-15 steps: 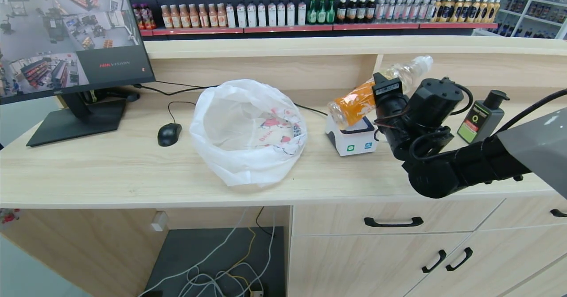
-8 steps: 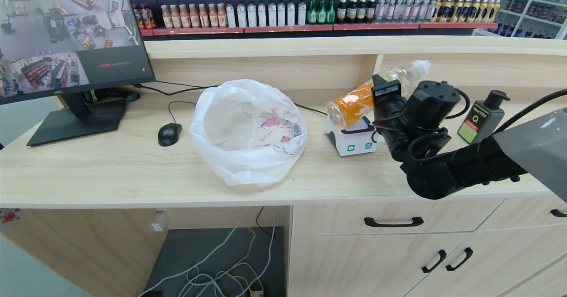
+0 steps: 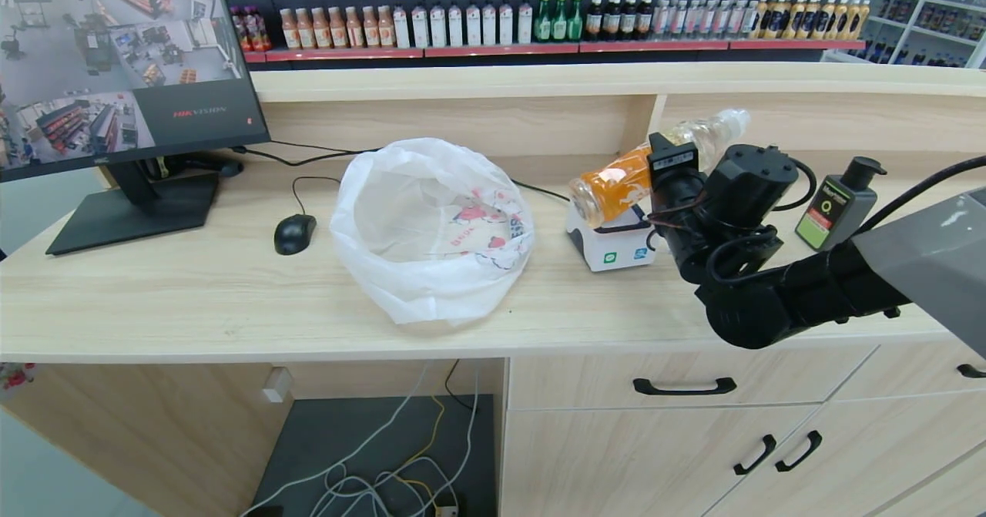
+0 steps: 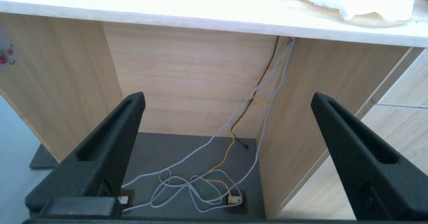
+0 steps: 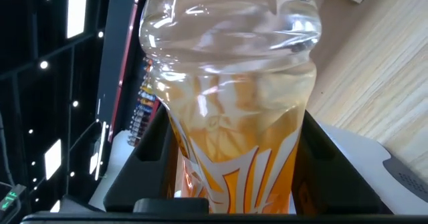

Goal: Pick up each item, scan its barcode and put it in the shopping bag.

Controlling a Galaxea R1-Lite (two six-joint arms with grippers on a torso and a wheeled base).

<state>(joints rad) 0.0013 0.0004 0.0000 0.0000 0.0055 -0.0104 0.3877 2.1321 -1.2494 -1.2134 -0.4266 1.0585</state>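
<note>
**Bottle held over the scanner, bag open beside it**

The right claw holds a bottle w/ an orange label, just above the scanner, which is a small white box standing on the bench. The bottle is tilted: its bottom end is lower & points to the bag side of the scanner, and its white cap end is higher, on the other side. I cannot tell if the bottle touches the scanner top or only hangs over it. In the right wrist view the claw is closed narrow on the bottle, w/ one dark finger on each side of the label.

The bag, white plastic w/ red print, stands near the scanner on its left side, mouth open upward. Farther left from the scanner, past the bag, lies a black mouse, and then a monitor on its stand. On the right side of the scanner, behind the arm, stands a dark pump bottle. Far behind the scanner there is a shelf w/ many bottles in a row.

The left claw is wide open, its fingers well apart, low in front of the bench, well left of the scanner. Btw. the fingers one sees cables on the floor under the bench.
</note>
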